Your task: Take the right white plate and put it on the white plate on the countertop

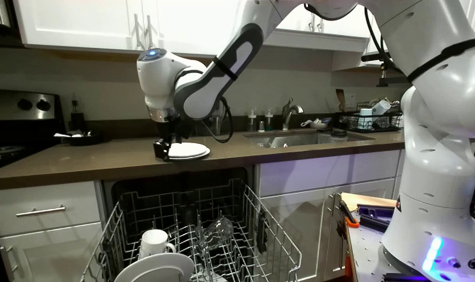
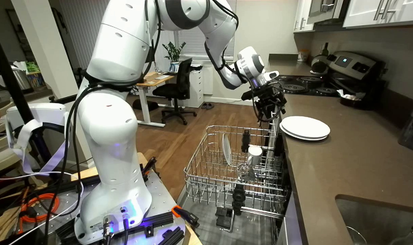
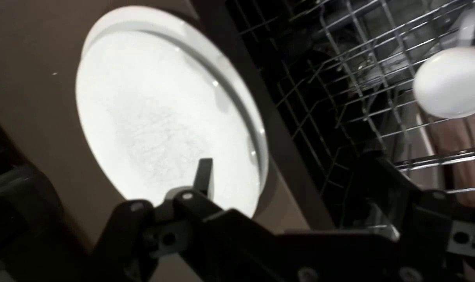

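Two white plates lie stacked on the countertop. The top plate (image 1: 187, 149) sits slightly off-centre on the lower plate (image 3: 260, 152); the stack also shows in an exterior view (image 2: 305, 127) near the counter's front edge. Another white plate (image 1: 157, 268) stands tilted in the dishwasher rack and also shows upright in an exterior view (image 2: 226, 149). My gripper (image 3: 290, 162) is wide open with nothing between its fingers. In the wrist view one finger overlaps the top plate and the other is over the rack side. In an exterior view the gripper (image 1: 163, 150) is beside the stack's left edge.
The pulled-out dishwasher rack (image 1: 274, 219) is below the counter edge (image 1: 229, 159). It holds a white mug (image 1: 154, 241) and a clear glass (image 1: 220, 231). The sink (image 1: 300, 139), a dish drainer (image 1: 372, 117) and a stove (image 2: 296, 85) are along the counter.
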